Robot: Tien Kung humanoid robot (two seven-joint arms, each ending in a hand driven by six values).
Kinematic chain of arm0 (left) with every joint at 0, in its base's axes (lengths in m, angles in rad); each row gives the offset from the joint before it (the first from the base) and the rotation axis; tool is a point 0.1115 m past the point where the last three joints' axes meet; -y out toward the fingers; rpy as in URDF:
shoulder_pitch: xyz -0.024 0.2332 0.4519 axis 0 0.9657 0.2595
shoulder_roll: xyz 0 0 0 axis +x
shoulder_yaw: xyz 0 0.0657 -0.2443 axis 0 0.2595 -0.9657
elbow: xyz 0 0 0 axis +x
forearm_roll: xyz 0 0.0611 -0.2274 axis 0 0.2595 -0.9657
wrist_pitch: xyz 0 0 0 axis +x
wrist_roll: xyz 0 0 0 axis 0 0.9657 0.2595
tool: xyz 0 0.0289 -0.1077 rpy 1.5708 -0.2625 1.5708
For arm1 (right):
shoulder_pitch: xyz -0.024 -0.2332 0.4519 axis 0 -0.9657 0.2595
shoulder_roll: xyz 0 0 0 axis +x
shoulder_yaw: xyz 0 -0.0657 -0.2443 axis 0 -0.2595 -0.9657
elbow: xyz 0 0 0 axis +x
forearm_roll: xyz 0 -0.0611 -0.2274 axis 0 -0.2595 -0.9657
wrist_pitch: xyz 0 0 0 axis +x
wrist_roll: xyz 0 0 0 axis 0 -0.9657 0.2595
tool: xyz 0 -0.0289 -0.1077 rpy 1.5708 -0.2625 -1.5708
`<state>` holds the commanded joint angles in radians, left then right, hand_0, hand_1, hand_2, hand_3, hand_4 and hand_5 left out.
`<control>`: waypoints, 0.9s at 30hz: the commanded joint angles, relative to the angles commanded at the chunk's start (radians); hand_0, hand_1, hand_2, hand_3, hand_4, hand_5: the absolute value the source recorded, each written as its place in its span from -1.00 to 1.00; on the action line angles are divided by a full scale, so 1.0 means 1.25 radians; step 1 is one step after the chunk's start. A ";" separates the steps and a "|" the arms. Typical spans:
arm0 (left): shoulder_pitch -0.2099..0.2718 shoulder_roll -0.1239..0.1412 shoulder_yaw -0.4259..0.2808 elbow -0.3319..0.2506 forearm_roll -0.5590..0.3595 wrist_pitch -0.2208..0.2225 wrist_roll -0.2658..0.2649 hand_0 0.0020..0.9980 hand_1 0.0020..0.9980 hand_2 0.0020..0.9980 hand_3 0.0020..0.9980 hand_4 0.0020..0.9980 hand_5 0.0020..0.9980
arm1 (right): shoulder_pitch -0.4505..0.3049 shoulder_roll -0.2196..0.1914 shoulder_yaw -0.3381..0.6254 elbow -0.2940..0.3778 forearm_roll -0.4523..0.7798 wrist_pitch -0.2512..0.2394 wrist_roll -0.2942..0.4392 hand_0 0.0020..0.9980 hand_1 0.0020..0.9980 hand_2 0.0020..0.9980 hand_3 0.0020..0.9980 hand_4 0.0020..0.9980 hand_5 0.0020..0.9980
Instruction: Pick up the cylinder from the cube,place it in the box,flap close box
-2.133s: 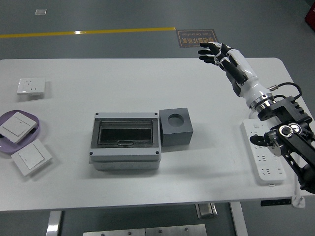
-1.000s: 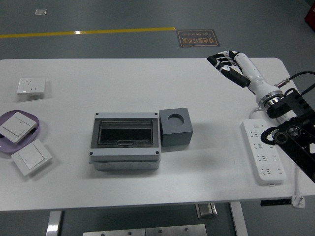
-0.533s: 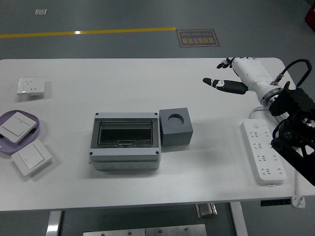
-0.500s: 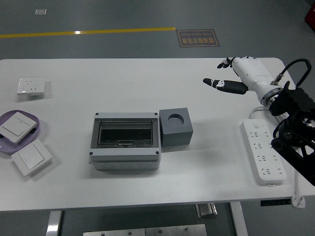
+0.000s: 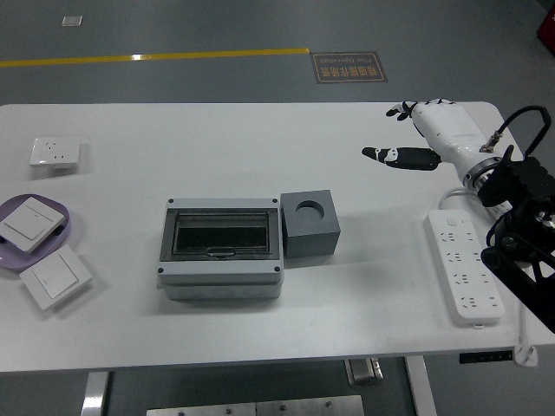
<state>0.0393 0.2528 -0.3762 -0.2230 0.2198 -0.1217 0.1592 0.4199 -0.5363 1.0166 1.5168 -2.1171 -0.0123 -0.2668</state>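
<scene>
From where I stand, the grey box (image 5: 222,249) sits nearest, just past the table's middle toward six o'clock, with a dark window in its lid, which looks to be lying down already. Touching its three o'clock side is the dark grey cube (image 5: 310,224), a round socket in its top face; I cannot tell whether a cylinder sits in that socket, since only a pale round shows there. Farther off, at about two o'clock, the right hand (image 5: 422,139) hovers over the white table (image 5: 260,338), well apart from the cube, its thumb stretched toward nine o'clock, the other fingers loosely spread and holding nothing. To do the reach well, I reckon it should swing toward eight o'clock, come down straight over the socket with fingertips pointing down, and pinch only whatever stands proud, without nudging the cube against the box. The left arm is nowhere in sight.
</scene>
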 joint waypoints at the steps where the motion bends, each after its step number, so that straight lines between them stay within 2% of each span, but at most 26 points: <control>1: 0.000 0.000 0.000 0.000 0.000 0.000 0.000 0.41 0.42 0.43 0.51 0.44 -0.58 | -0.002 0.000 0.002 0.000 -0.002 -0.001 0.000 0.78 0.56 0.57 0.75 0.89 -0.37; 2: 0.000 0.001 0.000 0.000 0.000 0.000 0.000 0.41 0.42 0.43 0.51 0.44 -0.58 | -0.004 0.000 0.003 -0.001 -0.004 -0.001 -0.001 0.78 0.56 0.57 0.75 0.89 -0.37; 3: 0.000 0.001 0.001 0.000 0.000 0.000 0.000 0.41 0.42 0.43 0.51 0.44 -0.58 | -0.005 0.000 0.004 -0.001 -0.006 -0.002 -0.001 0.79 0.58 0.60 0.80 0.58 -0.81; 7: 0.001 0.001 0.002 0.000 -0.001 0.000 -0.001 0.41 0.42 0.43 0.51 0.44 -0.58 | -0.013 0.002 0.014 -0.002 -0.011 -0.005 -0.001 0.79 0.58 0.60 0.80 0.58 -0.81; 8: 0.001 0.001 0.003 0.000 -0.001 0.000 -0.001 0.41 0.42 0.43 0.51 0.44 -0.58 | -0.015 0.003 0.017 -0.002 -0.012 -0.006 0.001 0.79 0.59 0.60 0.79 0.51 -0.90; 27: 0.004 -0.002 0.006 0.001 -0.003 0.000 0.000 0.41 0.42 0.43 0.51 0.43 -0.59 | -0.040 0.019 0.057 -0.007 0.004 -0.027 0.017 0.79 0.60 0.62 0.78 0.56 -0.91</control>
<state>0.0448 0.2498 -0.3691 -0.2218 0.2160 -0.1218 0.1590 0.3705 -0.5124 1.0883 1.5077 -2.1125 -0.0467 -0.2453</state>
